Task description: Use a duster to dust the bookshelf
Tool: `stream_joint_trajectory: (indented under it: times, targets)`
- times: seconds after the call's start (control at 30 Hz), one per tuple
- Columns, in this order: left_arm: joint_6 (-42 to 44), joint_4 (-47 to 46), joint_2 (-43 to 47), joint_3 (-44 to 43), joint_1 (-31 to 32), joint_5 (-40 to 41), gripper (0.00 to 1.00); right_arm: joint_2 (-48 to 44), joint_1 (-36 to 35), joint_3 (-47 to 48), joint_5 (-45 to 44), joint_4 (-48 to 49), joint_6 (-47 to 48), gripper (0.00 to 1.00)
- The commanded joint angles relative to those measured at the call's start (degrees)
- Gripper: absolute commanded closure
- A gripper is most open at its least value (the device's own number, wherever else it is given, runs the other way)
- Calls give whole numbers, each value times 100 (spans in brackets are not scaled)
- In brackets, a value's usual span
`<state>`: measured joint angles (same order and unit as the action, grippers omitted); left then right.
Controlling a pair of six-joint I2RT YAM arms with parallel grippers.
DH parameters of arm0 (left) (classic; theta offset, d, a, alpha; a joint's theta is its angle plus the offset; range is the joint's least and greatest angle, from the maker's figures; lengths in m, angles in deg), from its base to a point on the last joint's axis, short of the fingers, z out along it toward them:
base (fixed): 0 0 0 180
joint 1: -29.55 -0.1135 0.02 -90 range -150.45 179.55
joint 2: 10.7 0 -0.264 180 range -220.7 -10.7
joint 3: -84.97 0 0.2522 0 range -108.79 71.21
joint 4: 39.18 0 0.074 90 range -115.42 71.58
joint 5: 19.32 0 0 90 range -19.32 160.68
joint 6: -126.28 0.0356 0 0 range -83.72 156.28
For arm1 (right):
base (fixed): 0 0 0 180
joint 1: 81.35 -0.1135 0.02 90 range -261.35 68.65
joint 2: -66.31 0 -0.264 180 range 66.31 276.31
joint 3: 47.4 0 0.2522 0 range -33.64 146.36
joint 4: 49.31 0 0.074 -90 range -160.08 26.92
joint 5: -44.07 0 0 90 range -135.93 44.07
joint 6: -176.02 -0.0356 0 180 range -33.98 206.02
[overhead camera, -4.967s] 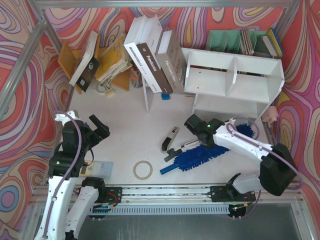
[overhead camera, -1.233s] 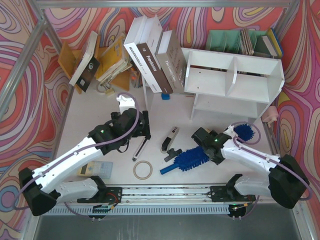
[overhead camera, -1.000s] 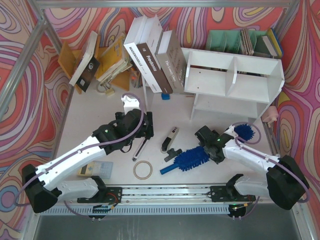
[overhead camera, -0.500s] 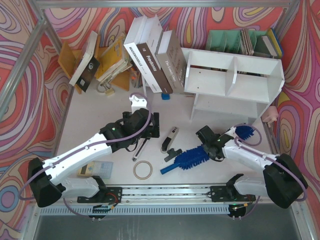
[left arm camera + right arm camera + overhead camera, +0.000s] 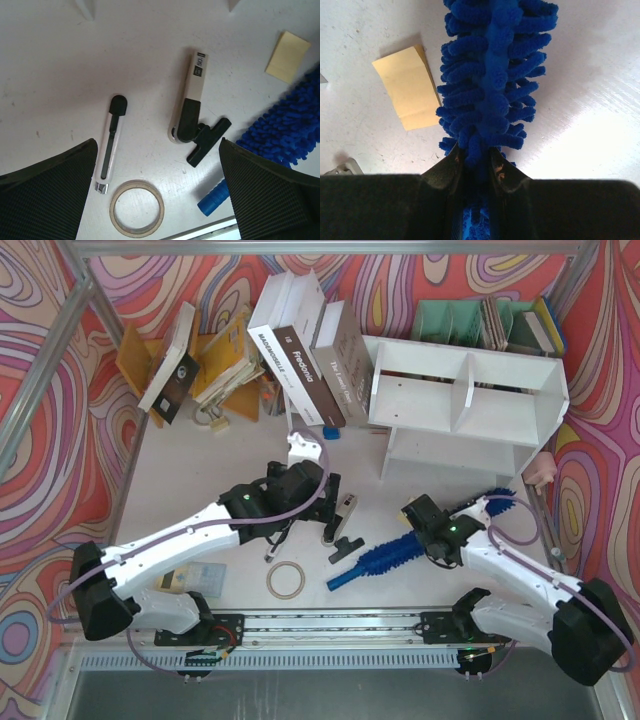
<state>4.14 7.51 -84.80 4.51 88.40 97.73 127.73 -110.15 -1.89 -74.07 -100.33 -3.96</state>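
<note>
— Where do we find the duster (image 5: 392, 558)?

— Slantwise near the table's (image 5: 200, 470) near edge, right of the middle. Its slim handle end points at the near edge and its shaggy head runs off toward the right edge. The bookshelf (image 5: 465, 400) stands at the far right corner, close to its head end.

— And what has hold of it?

— The right gripper (image 5: 437, 537). We see its fingers pressed onto the fluffy head partway along (in the wrist view the blue strands bulge out on both sides of the pads). We cannot tell whether the duster rests on the table or hangs just above it.

— The other arm?

— The left gripper (image 5: 322, 512) hangs over the middle of the table, fingers spread wide, nothing between them. Under it lies a black-and-silver tool (image 5: 192, 107), near the duster's handle but apart from it. Left of the tool we see a slim pen-like cutter (image 5: 111, 145). A tape ring (image 5: 137, 208) lies toward the near edge, and a yellow note (image 5: 410, 87) lies just beside the duster's head.
</note>
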Motion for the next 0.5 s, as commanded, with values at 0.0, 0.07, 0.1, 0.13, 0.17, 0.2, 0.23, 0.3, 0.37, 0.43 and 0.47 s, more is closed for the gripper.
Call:
stream_joint_trajectory:
  times: [0.0,0.07,0.1,0.13,0.17,0.2,0.23,0.3,0.37,0.43,0.47]
  targets:
    - [492,64,-306,-299,271,1,2,-444,48,71,-406,-519,-275,87]
    - [725,94,-436,-414,395,-165,2,-619,49,119,-480,-556,-228,89]
    - [854,126,-490,-477,439,-261,2,-673,44,140,-520,-563,-200,90]
    - [984,141,-537,-527,476,-334,2,-728,49,165,-558,-572,-174,90]
    - [1095,132,-562,-555,500,-420,2,-769,49,185,-580,-584,-170,91]
    - [1202,107,-583,-559,518,-525,2,-809,44,217,-594,-589,-174,91]
    - [1281,41,-595,-537,536,-610,2,-846,44,258,-588,-607,-203,92]
    - [1428,-150,-589,-450,569,-788,2,-904,48,336,-553,-658,-289,94]
    - [1552,-392,-579,-318,607,-1042,2,-979,47,418,-526,-706,-354,95]
    - [1659,-779,-535,-113,699,-1068,2,-1063,45,505,-541,-766,-359,95]
    - [1719,-934,-502,-9,740,-1126,2,-1120,48,551,-566,-789,-336,96]
